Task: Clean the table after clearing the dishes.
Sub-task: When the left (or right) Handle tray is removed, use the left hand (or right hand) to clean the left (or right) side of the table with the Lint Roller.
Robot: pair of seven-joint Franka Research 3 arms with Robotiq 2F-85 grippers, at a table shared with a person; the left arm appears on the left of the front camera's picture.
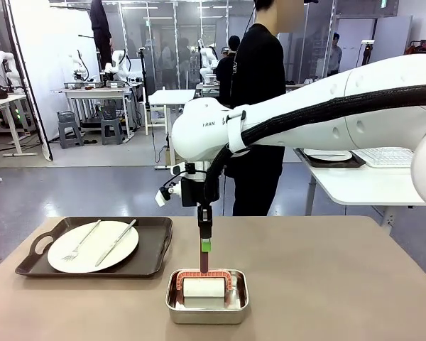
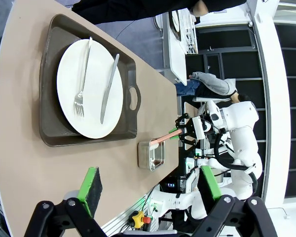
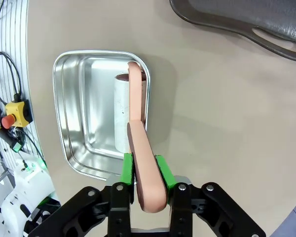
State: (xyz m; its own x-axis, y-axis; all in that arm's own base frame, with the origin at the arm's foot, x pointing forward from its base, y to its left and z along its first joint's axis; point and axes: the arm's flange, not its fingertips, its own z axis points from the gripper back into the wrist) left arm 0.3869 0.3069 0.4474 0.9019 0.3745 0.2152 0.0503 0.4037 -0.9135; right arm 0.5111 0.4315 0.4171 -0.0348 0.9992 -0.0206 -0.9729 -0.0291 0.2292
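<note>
The brownish bench [image 1: 341, 284] carries a dark handled tray [image 1: 158, 238] on its left side, with a white plate [image 1: 85, 263] lying in it. Near the front edge, just beside the tray, sits a steel pan [image 1: 176, 309] holding what looks like a white cleaning roller [image 1: 206, 291]. A fork [image 1: 82, 240] and knife [image 1: 117, 241] lie across the plate. The right pincer [image 1: 205, 245] is clamped on the roller's pink handle. The left pincer [image 2: 150, 187] hangs above the bench, fingers spread apart.
</note>
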